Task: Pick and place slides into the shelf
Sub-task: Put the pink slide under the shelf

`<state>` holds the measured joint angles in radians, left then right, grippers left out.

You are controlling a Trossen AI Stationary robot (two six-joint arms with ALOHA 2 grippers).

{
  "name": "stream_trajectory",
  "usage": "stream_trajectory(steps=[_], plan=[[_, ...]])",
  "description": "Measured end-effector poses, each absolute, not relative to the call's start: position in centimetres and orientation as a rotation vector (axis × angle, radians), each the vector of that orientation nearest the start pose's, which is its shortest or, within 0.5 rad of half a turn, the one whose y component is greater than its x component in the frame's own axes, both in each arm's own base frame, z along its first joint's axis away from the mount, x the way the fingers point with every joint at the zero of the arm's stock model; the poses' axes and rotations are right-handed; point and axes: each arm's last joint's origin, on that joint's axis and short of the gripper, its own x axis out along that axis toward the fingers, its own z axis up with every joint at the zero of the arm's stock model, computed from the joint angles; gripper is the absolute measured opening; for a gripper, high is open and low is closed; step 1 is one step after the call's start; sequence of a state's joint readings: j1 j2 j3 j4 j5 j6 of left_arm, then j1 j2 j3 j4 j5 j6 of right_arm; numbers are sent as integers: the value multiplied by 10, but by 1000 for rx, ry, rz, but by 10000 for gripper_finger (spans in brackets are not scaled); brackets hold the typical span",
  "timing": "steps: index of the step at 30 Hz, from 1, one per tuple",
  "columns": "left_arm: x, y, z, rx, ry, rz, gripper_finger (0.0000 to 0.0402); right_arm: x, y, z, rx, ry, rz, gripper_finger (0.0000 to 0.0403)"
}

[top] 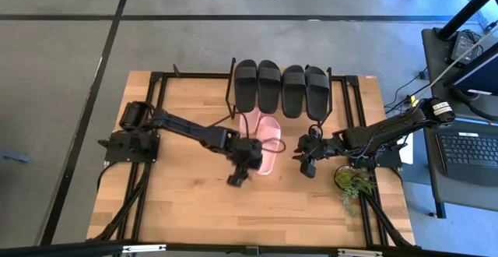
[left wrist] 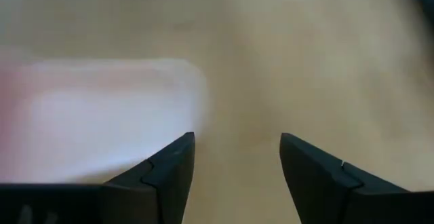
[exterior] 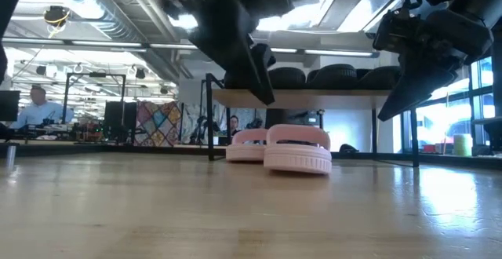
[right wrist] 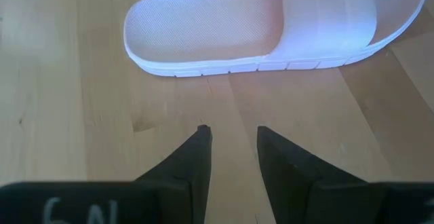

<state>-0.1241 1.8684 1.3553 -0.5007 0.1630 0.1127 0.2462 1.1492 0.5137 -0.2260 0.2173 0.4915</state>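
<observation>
Slides, the pink pair, are lying just before the shelf; I'm hovering the left gripper released, the right gripper part-open, empty. Rubbery, light: I'm favouring the strap.

A big lab or workshop: ceiling pipes are running overhead, a person is sitting at a far desk.

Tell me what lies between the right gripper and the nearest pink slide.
Nothing: only bare tabletop separates the right gripper from the pink slide, shown clearly in the right wrist view.
</observation>
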Motion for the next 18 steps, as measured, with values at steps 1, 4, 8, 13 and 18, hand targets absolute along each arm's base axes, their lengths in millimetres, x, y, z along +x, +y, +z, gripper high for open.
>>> stream_trajectory(steps=[1,4,8,13,18], plan=[[387,-59,204,71,980,-390,208,203,44,174,264,821,-178,120],[383,-77,197,57,929,-561,208,203,45,175,264,817,-176,120],[383,-93,186,109,850,-612,208,204,45,175,267,807,-174,120],[389,-92,177,138,847,-455,208,206,45,177,279,777,-167,120],[395,-84,157,127,890,-417,208,207,46,179,285,757,-162,120]])
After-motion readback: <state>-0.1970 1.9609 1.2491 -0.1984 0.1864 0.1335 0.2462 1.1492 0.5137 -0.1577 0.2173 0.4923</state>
